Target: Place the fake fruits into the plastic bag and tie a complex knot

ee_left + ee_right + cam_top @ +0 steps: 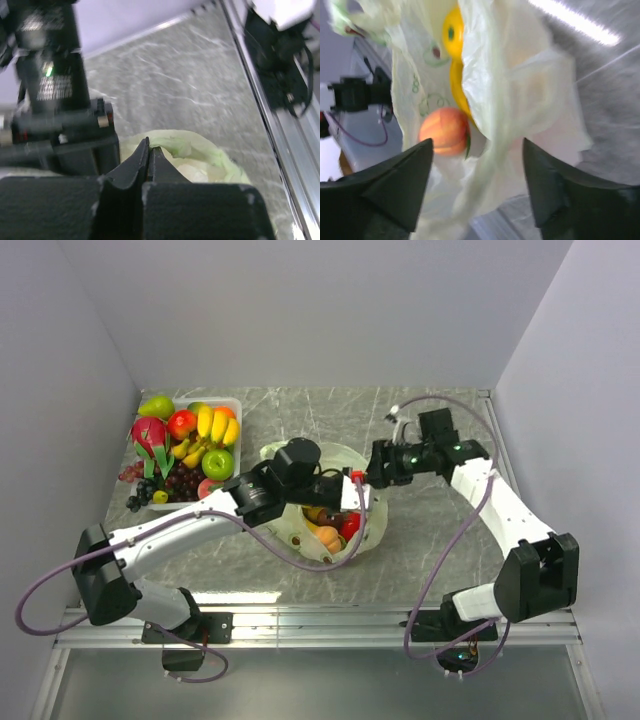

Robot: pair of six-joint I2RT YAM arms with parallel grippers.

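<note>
Black matte fingers (395,185) of the right gripper (476,145) fill the lower corners of its wrist view. They are wedge-shaped and stand wide apart, and they grip nothing. Between and behind them hangs the plastic bag (520,90), thin, crinkled, pale green and half transparent. Through its open mouth a round peach (444,131) shows at the centre left of the frame and a glossy yellow fruit (452,32) at the top.

The left gripper (149,145) has its jaws pressed together, with the tips right at the bag's folded rim; whether film is pinched there I cannot tell. The right arm's black wrist (50,85) blocks the upper left of that view.

From above, the bag lies at the centre of the grey veined table (440,540). Both arms cross over it and hide most of its mouth. A red apple (350,527) shows inside. More fake fruits (217,463) are heaped in a clear tray (232,405) at the upper left, with dark grapes (175,483) at its lower edge.
</note>
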